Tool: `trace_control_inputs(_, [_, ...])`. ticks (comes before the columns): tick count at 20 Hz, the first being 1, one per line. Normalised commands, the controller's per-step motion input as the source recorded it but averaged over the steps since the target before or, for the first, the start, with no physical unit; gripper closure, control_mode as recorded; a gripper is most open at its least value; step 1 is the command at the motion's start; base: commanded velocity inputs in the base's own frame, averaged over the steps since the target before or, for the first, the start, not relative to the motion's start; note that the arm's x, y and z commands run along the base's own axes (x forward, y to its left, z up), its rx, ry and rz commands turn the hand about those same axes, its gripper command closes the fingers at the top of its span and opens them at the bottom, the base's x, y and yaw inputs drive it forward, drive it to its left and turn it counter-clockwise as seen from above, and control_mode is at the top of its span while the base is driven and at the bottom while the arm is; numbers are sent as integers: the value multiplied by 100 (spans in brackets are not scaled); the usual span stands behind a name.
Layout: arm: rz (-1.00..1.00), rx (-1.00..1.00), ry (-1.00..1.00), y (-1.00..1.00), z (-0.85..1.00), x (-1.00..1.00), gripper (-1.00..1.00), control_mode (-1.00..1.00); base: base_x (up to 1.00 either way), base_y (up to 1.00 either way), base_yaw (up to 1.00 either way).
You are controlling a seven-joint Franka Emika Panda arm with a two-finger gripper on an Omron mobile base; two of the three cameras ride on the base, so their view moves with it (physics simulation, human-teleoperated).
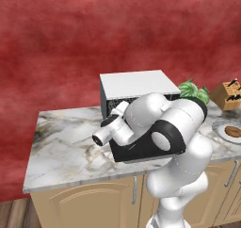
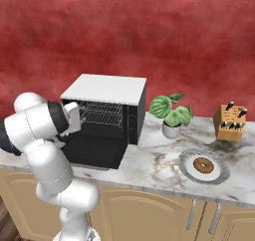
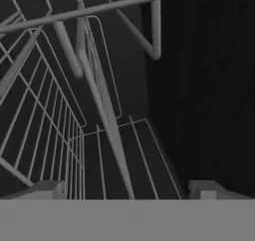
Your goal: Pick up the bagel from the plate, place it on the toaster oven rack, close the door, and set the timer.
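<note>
Brown and round, the bagel (image 2: 203, 165) lies on the plate (image 2: 185, 167), far right of the toaster oven (image 2: 107, 116). We see the door (image 2: 97, 152) folded down flat. Our gripper (image 3: 130, 189) sits by the rack (image 3: 60, 120), its tips wide apart and holding nothing.

White robot arm (image 1: 174, 142) with black joints
Rounded glossy segments; a black ring at centre right of the left base view.
</note>
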Motion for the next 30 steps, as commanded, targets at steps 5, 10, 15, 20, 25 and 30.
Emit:
trace_control_inputs(5, [0, -3, 0, 9, -1, 35, -100, -100, 0, 0, 0])
trace_control_inputs(10, [0, -3, 0, 4, -18, 39, -100, -100, 0, 0, 0])
trace_control_inputs(15, [0, 0, 0, 0, -29, 39, -100, -100, 0, 0, 0])
trace_control_inputs(20, [0, 0, 0, 0, -5, 38, -100, -100, 0, 0, 0])
trace_control_inputs(25, [0, 0, 0, 1, -2, 41, 100, -100, 0, 0, 0])
trace_control_inputs(30, [0, 0, 2, 2, 0, 43, 100, -100, 0, 0, 0])
